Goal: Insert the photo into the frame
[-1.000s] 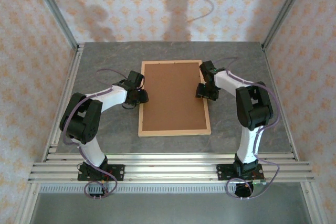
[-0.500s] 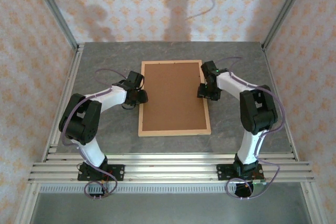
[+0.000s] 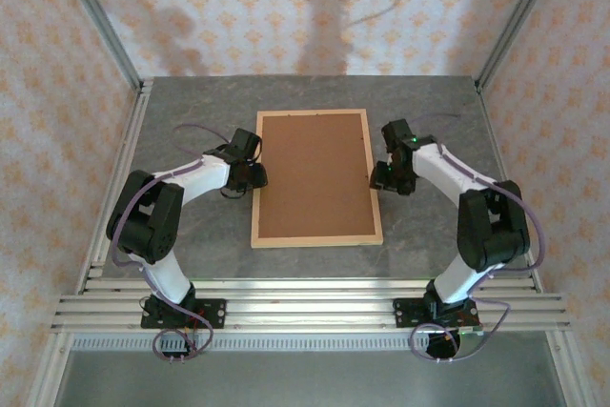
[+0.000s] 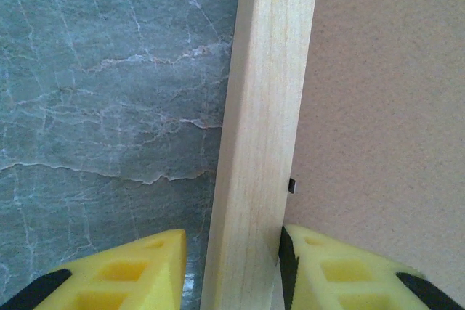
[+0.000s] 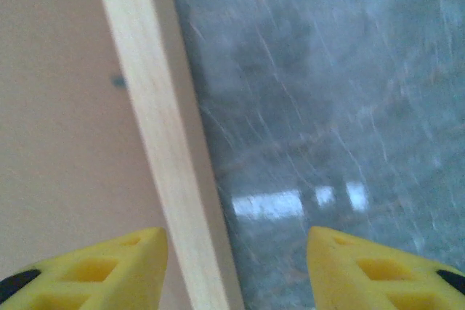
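The frame (image 3: 316, 239) lies flat in the middle of the table, its back up, with a brown backing board (image 3: 313, 173) set inside its light wood rails. The photo is hidden. My left gripper (image 3: 255, 174) stands open astride the frame's left rail (image 4: 265, 107). Its right finger (image 4: 327, 266) touches the rail's inner side over the board, and its left finger (image 4: 131, 270) is a little clear of the rail over the table. My right gripper (image 3: 383, 178) is open at the right rail (image 5: 145, 107), holding nothing. One of its fingers (image 5: 109, 266) is over the board and the other (image 5: 363, 266) over the table.
The grey marble-look table (image 3: 191, 111) has metal rails along its left side (image 3: 124, 169) and near edge (image 3: 315, 307). Patterned walls close in the back and both sides. A small metal tab (image 4: 290, 185) sits at the board's left edge.
My right gripper has slid to the right and a little nearer, from over the frame's right rail to its outer edge. The left gripper and the frame have stayed put.
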Tool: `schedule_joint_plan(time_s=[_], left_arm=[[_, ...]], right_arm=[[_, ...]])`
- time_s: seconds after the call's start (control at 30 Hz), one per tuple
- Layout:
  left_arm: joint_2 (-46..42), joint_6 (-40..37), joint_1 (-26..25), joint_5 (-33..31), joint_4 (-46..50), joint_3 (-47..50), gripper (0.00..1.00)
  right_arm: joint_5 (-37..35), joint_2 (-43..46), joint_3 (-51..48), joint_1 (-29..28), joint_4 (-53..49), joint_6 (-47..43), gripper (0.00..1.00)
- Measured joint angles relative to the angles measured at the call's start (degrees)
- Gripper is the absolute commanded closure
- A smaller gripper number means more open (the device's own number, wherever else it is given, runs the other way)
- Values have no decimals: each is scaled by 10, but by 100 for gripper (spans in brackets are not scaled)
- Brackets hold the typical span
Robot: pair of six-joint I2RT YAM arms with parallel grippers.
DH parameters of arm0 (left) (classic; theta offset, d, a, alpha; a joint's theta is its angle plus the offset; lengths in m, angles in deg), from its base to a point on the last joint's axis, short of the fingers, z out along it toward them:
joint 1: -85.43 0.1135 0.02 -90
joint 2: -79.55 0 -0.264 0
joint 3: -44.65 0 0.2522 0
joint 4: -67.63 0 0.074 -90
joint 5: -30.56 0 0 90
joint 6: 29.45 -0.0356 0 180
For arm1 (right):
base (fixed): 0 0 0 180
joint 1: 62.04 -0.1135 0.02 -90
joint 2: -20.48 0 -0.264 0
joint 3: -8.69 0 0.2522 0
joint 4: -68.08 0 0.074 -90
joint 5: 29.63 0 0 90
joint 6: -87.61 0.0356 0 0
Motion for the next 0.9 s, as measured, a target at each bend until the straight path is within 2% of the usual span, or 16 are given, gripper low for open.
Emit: schedule_joint_plan(time_s=[0.1,0.33,0.57,0.9], left_arm=[[0,-2,0,3,-2,0,72],[0,-4,0,5,-2,-2,72],[0,-4,0,5,-2,-3,72],[2,-4,0,6,-2,-3,72]], right_arm=[[5,23,-38,0,-10,5,47],[27,70,-91,-5,-22,17,48],[48,95,-128,-33,-26,32,48],[34,97,-140,-39,-16,49,48]])
